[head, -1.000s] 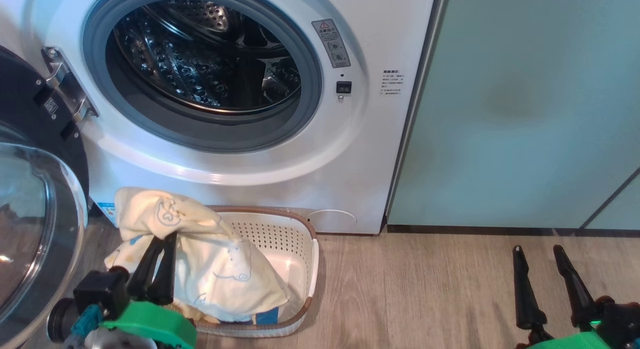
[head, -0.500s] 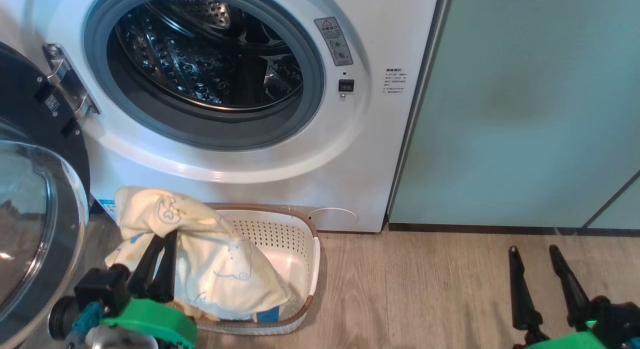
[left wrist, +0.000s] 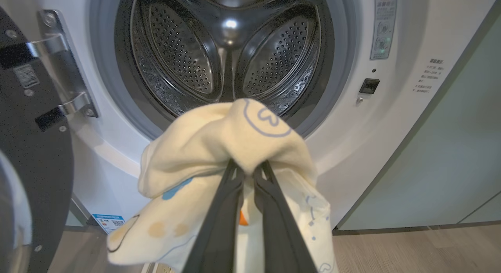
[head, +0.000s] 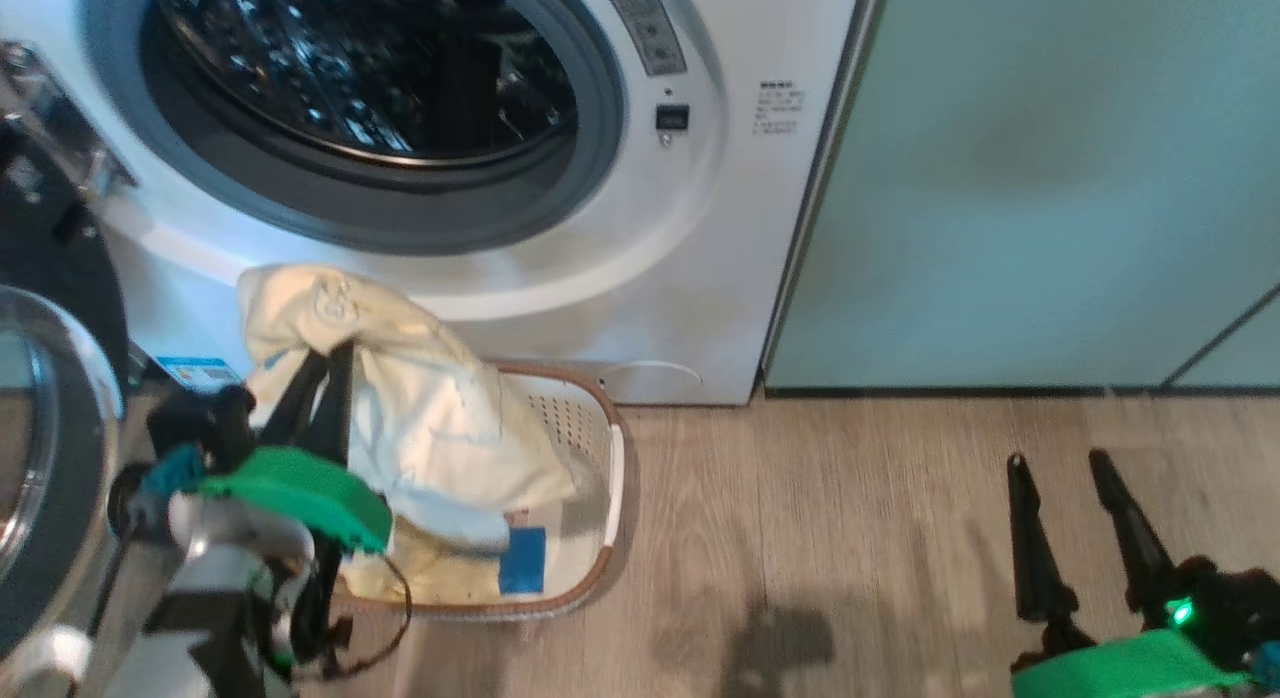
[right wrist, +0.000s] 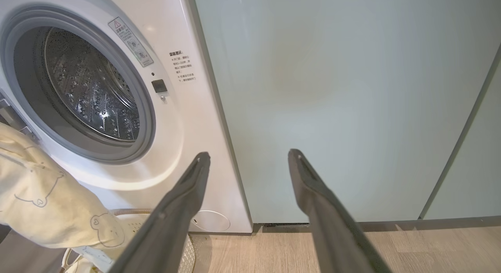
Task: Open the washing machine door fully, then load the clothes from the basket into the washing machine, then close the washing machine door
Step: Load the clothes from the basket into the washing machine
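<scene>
The basket (head: 608,468) sits on the floor against the washing machine (head: 640,278), with some of the clothes (head: 440,428) and a blue patch (head: 522,560) inside. My left fingers (left wrist: 235,179) are clamped together on a cream garment held up before the drum. My right fingers (head: 1020,488) stand wide apart, holding nothing. The washing machine door (head: 60,448) hangs open at left, cut off by the picture's edge. My left arm hides the basket's near corner.

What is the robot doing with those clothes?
It is loading laundry. The left gripper, jaws shut on the clothes, holds them up over the basket, right before the washing machine. The washing machine door stands open at the left and the drum looks empty. The right gripper hangs open, holding nothing.
</scene>
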You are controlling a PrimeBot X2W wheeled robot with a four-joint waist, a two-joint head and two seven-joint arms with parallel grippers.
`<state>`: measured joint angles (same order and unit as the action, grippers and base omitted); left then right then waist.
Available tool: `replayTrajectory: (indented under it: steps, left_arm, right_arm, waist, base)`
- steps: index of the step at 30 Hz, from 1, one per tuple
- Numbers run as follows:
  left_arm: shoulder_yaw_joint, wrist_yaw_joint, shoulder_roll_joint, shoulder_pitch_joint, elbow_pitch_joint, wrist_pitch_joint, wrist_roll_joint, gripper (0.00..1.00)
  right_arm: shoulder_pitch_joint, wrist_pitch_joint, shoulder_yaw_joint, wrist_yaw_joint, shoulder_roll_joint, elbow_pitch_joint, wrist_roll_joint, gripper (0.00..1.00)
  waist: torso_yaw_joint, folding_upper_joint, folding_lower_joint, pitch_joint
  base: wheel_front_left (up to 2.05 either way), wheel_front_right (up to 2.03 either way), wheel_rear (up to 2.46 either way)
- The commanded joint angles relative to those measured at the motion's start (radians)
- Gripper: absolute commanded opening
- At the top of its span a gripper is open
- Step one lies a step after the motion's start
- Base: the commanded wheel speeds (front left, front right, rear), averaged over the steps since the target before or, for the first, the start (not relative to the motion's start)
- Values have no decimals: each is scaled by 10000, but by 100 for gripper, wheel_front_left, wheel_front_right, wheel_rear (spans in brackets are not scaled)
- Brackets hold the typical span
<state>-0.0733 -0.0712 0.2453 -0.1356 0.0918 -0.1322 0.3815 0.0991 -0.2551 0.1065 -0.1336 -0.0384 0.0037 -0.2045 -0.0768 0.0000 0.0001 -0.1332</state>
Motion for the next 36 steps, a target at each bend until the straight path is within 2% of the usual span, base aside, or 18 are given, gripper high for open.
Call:
replayTrajectory:
  steps: [1, 8, 12, 20, 22, 29, 36]
  left_arm:
    - [365, 87, 330, -756, -140, 24, 40, 0]
    - [296, 583, 431, -3004, 1473, 272, 432, 0]
    - [362, 876, 719, -4346, 2450, 614, 647, 0]
    - [520, 1323, 1793, -7103, 4155, 2075, 1002, 0]
    - [536, 1360, 1930, -7386, 4269, 2243, 1033, 0]
    - [472, 1554, 3087, -8825, 4945, 3391, 927, 0]
    - [782, 1550, 3860, -9802, 5425, 4236, 1207, 0]
  right_arm:
    - [-521, -67, 240, 29, -118, -385, -81, 100]
    - [-1002, -67, 278, 29, -118, -555, -288, 100]
    - [-1330, -67, 307, 29, -118, -655, -451, 100]
    - [-2017, -67, 294, 29, -118, -808, -973, 100]
    - [-2081, -67, 305, 29, -118, -825, -1028, 100]
    - [-2440, -67, 505, 29, -118, -864, -1445, 100]
    - [-2572, -67, 633, 29, -118, -887, -1711, 100]
  waist:
    - [-193, 0, -1, -402]
    - [-551, 0, -1, -1612]
    - [-827, 0, -1, -2290]
    - [-1419, 0, -1, -3706]
    - [-1480, 0, -1, -3843]
    - [-2009, 0, -1, -4487]
    - [-2467, 0, -1, -4920]
  base:
    - [0, 0, 0]
    - [0, 0, 0]
    - [0, 0, 0]
    - [0, 0, 0]
    - [0, 0, 0]
    - [0, 0, 0]
    - [0, 0, 0]
